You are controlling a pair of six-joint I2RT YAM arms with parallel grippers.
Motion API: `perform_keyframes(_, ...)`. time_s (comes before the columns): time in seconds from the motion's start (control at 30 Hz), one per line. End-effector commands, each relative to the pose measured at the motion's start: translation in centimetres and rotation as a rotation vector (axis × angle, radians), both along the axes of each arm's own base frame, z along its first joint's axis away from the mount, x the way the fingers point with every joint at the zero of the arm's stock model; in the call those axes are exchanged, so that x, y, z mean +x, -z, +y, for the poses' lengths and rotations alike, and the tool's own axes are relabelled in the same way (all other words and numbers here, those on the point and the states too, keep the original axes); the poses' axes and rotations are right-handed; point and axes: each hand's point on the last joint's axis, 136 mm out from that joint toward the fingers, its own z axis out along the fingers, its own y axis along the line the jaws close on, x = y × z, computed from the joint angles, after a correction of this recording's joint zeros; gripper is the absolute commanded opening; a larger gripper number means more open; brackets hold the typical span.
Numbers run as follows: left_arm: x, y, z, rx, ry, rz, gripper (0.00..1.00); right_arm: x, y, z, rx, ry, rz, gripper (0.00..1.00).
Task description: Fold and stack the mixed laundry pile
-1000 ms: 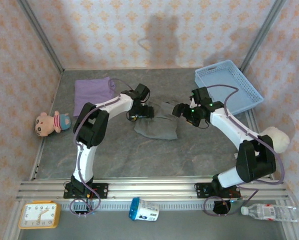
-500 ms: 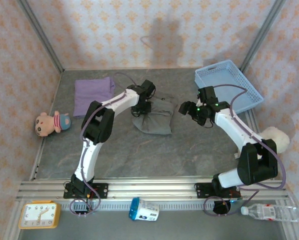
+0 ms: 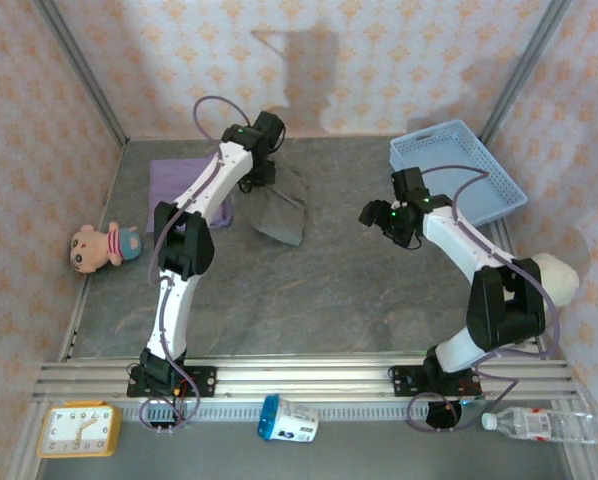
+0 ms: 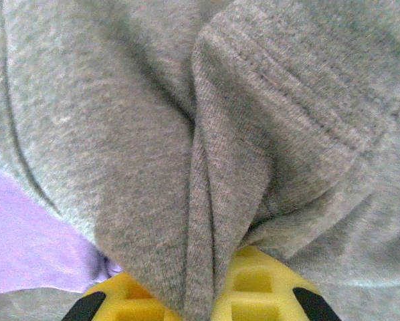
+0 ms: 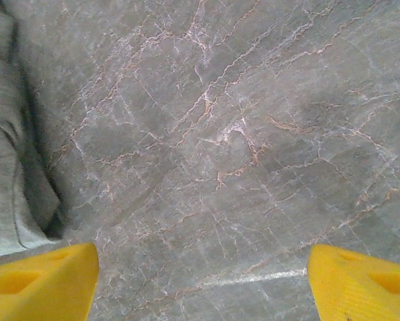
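Here the left gripper [image 4: 194, 284] is clamped on the trousers [image 3: 282, 205]: in the left wrist view its two yellow fingers [image 4: 253, 294] pinch a bunched fold of grey knit between them, with a ribbed band running across the upper right. From above, the left arm reaches to the far side of the table [image 3: 329, 290], and the trousers spread out from the gripper in a loose grey fan whose lower end lies toward the table's middle. The shirt [image 3: 184, 185] lies folded flat at the far left, just beside the trousers; a patch of its purple shows at the left of the wrist view, next to the grey cloth. Whether the two garments touch cannot be told. The right gripper [image 5: 201, 267] hangs over bare table with its jaws wide apart and nothing between them; the edge of the grey cloth shows at the left of its view. It is right of centre, well apart from the trousers and near the basket [image 3: 457, 172], which sits in the far right corner. A plush toy [image 3: 104, 245] rests at the table's left edge.
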Motion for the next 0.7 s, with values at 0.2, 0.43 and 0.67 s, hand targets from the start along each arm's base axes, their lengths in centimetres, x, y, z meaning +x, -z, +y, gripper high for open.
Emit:
perform_keyframes(0.2, 0.5, -2.6, 3.4, 0.036, 0.009, 0.005, 0.0, 2.3, 0.3, 0.2, 0.008, 0.046, 0.024, 0.8)
perform_keyframes(0.43, 1.1, -2.2, 5.8, 0.076, 0.066, 0.026, 0.0, 2.3, 1.1, 0.6, 0.03, 0.052, 0.045, 0.79)
perform_keyframes(0.67, 1.5, -2.7, 9.1, 0.015, 0.062, 0.032, 0.0, 2.2, 1.4, 0.8, 0.04, 0.049, 0.057, 0.79)
